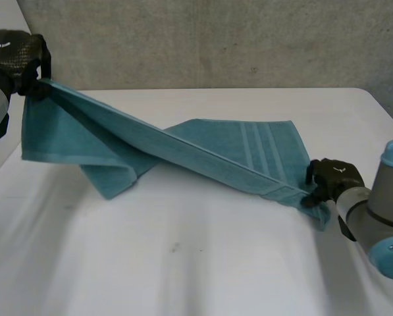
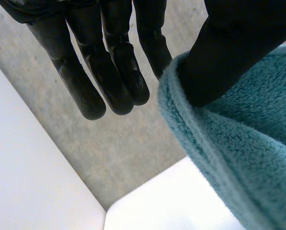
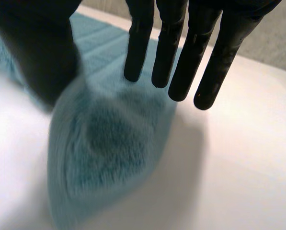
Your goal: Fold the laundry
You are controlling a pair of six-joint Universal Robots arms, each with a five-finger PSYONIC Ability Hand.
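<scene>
My left hand (image 1: pixel 18 56) and right hand (image 1: pixel 331 178) pinch the taut towel (image 1: pixel 235 148) by thumb alone, so I fear tension pulling a corner loose.

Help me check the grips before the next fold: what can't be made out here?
1. Left hand: its hold on the towel. In the head view the hand covers the raised corner; in the left wrist view the towel's edge covers where they meet.
2. Right hand: its hold. In the right wrist view the corner under its palm is blurred.
3. The towel's layers under the stretched edge: in the head view that edge covers them.
</scene>
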